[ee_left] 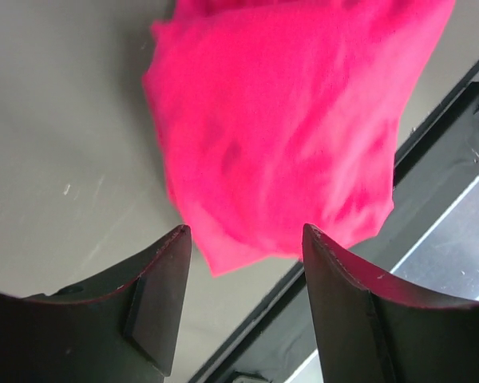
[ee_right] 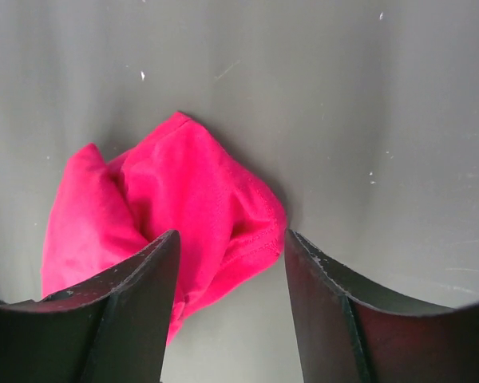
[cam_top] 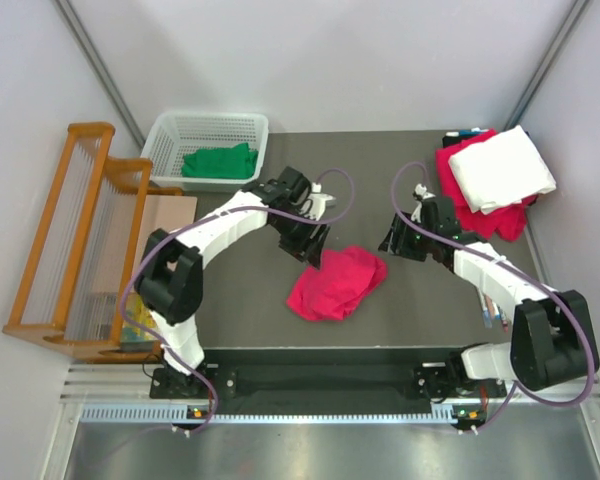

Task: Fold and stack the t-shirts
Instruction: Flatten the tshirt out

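A soft crimson-pink t-shirt lies crumpled in a rounded heap mid-desk, on matte grey. The left jaws and right jaws gape empty on either side of it.

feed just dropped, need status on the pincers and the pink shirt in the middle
Left pincer open, empty. Right pincer open, empty. Pink shirt crumpled between them, unfolded. Nothing blocking it.
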`<state>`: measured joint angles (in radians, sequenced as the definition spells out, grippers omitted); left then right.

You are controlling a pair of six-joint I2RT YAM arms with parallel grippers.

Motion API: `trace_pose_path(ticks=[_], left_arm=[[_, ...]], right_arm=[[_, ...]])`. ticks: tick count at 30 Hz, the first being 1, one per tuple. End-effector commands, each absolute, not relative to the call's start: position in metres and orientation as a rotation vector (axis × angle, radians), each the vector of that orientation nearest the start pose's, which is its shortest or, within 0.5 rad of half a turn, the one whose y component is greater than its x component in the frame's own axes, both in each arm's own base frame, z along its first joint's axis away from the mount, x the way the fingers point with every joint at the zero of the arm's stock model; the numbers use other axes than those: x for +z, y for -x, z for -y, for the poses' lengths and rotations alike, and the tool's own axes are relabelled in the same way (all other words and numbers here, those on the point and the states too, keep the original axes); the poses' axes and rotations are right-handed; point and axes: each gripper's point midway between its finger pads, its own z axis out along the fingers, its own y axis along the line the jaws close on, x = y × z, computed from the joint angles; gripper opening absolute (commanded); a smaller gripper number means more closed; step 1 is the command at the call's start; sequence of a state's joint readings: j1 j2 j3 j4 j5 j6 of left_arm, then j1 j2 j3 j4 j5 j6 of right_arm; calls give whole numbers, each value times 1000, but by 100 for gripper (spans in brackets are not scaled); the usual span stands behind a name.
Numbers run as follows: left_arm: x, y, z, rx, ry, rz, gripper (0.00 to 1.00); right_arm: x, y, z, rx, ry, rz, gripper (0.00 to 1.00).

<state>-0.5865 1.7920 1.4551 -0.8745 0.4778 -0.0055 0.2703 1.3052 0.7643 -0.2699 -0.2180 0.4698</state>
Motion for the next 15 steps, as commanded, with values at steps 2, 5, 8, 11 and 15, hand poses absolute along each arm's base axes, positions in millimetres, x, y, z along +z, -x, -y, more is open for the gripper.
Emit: trace_pose_path(ticks=[2,5,8,11,15], left_arm=[[109,-271,300,-821,-958,-2683,63],[104,-275,304,-827,-958,-2692,63],[99,-277,309,-846,-955,-2697,64],[95,-280,312,-855,-959,-2705,63],[96,-286,315,-854,-962,-2676,63]], right_arm=[[93,-310,-148,641,-137,-2415,55],[85,-305,-148,650,-142,-2432,56],[69,-299,-151,670,-152,-2485,55],[54,-292,-152,676,-160,-2532,53],[42,-288,-152,677,-173,-2564,51]])
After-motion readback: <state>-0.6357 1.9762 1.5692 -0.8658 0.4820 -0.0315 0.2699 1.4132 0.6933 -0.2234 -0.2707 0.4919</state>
